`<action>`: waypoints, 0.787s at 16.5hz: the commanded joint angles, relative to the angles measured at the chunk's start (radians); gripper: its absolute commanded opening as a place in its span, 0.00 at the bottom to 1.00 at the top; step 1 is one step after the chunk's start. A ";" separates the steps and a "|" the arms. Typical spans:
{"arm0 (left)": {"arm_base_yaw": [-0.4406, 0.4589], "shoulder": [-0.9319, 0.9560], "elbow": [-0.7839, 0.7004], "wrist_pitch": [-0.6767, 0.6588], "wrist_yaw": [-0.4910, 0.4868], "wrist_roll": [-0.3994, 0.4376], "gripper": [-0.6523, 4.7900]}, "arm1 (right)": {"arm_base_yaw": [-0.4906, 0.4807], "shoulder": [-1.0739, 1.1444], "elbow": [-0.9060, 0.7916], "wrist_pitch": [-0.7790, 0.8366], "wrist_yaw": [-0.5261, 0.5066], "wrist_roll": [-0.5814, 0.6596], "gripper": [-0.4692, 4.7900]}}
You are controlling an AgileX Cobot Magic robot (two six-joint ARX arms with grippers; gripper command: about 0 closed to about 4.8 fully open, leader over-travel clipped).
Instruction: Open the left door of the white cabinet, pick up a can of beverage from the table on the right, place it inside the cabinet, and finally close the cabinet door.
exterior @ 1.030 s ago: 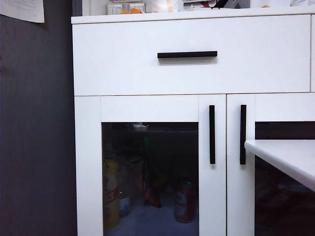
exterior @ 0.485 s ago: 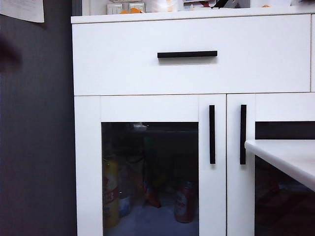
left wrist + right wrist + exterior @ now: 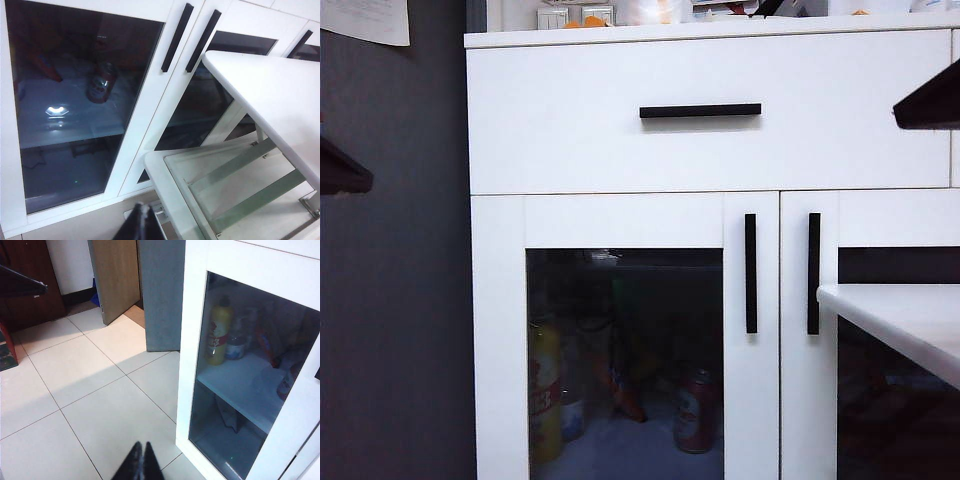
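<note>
- Both arms have come into the exterior view since a second ago: a dark piece of the left arm (image 3: 340,172) at the left edge and one of the right arm (image 3: 932,102) at the upper right edge
- left gripper (image 3: 143,225) has its jaws pressed together on nothing, low in front of the white cabinet (image 3: 710,150)
- right gripper (image 3: 140,464) is likewise pinched closed and empty, above the tiled floor (image 3: 70,390) beside the cabinet
- left door (image 3: 625,340) is closed, and the can of beverage (image 3: 695,412) stands inside on the shelf behind its glass
- Only the left wrist view shows the frame under the table (image 3: 270,95)
- Only the right wrist view shows a wooden door (image 3: 117,275)
- yellow bottle (image 3: 545,390) stands on the same shelf, well apart from the can
</note>
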 commanded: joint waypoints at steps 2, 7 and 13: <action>-0.001 0.000 0.002 0.011 0.002 0.001 0.11 | 0.000 0.001 0.003 0.014 0.004 0.004 0.10; 0.247 -0.187 0.001 -0.007 0.130 0.001 0.11 | -0.104 -0.068 -0.004 0.005 -0.002 0.004 0.10; 0.458 -0.294 -0.016 0.021 0.115 0.001 0.11 | -0.472 -0.104 -0.024 0.018 0.006 0.004 0.10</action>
